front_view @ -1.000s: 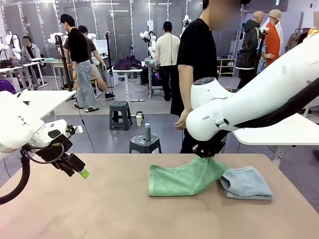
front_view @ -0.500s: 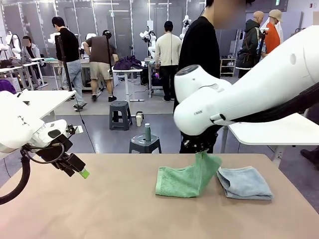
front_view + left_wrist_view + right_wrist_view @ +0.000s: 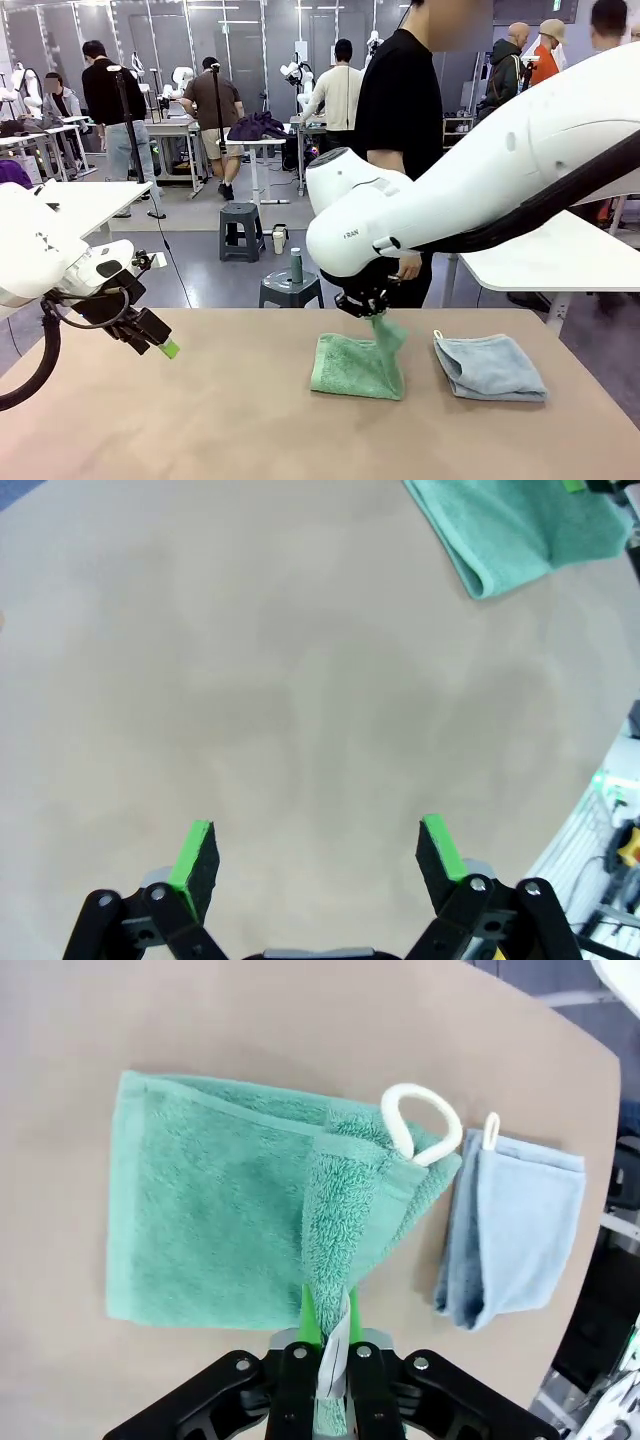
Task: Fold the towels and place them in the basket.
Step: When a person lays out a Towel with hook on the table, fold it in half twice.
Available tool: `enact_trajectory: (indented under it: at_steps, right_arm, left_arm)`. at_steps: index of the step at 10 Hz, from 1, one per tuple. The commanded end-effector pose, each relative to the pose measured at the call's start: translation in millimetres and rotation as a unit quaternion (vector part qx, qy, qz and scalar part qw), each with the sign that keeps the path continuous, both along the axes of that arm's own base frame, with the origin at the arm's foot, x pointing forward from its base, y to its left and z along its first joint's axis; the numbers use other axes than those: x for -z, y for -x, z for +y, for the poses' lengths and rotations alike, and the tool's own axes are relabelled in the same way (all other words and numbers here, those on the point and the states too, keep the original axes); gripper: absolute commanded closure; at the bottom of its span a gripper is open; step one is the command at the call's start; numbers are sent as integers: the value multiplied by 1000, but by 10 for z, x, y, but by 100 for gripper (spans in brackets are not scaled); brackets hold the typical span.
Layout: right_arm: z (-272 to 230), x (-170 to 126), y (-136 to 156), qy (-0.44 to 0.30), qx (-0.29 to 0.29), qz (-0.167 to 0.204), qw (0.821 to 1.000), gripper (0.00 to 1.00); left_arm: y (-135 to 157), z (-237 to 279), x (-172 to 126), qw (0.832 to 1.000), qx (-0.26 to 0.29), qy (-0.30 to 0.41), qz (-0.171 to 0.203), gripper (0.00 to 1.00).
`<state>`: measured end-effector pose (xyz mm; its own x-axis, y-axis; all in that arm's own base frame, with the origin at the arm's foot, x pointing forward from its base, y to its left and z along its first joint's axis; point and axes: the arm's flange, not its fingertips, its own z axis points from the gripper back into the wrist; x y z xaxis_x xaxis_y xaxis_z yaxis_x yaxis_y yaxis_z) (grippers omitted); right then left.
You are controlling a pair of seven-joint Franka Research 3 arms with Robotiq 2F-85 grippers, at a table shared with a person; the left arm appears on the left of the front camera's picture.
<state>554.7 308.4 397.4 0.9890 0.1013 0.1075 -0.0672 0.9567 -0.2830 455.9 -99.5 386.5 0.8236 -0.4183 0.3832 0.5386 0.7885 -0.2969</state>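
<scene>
While the right gripper [image 3: 328, 1335] has its jaws clenched on a lifted edge of the mint green towel [image 3: 355, 366] mid-worktop [image 3: 200, 420], the grey-blue towel [image 3: 490, 366] lies folded at its 3 o'clock. Left gripper [image 3: 318, 852] hangs with jaws released.

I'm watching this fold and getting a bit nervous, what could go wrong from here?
1. The right tool is shut on one pinched edge of the mint green towel, lifted above the rest of it; released off-line, the fold may land crooked or bunched.
2. A further pull could drag the whole towel across the table instead of folding it.
3. The grey-blue towel lies close beside it; a low sweep of the arm might disturb it.
</scene>
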Motion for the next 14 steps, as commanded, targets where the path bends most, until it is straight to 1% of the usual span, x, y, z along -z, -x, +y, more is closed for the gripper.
enact_trajectory:
  at_steps: [1,3,5,8,9,10,11,12,13,14]
  right_arm:
    - [187,19,-131,-27,47,-1,999,100]
    - [328,167,-189,-43,49,20,998,100]
    - [417,299,-211,-31,43,36,998,100]
    - [478,374,-211,-26,37,35,998,100]
    - [484,371,-209,-32,36,33,998,72]
    - [480,355,-201,-37,38,32,998,60]
    - [478,350,-191,-42,38,33,998,40]
    - [483,352,-171,-44,35,35,998,28]
    - [489,346,-154,-46,34,34,998,8]
    - [484,340,-136,-50,34,34,998,0]
  left_arm:
    - [-23,1,-31,1000,0,-2,8,0]
    - [-23,1,-31,1000,0,-2,8,0]
    - [-23,1,-31,1000,0,-2,8,0]
    - [-23,1,-31,1000,0,-2,8,0]
    - [-23,1,-31,1000,0,-2,8,0]
    - [-23,1,-31,1000,0,-2,8,0]
    - [-23,1,-31,1000,0,-2,8,0]
    - [-23,1,-31,1000,0,-2,8,0]
    - [-23,1,-31,1000,0,-2,8,0]
    - [-23,1,-31,1000,0,-2,8,0]
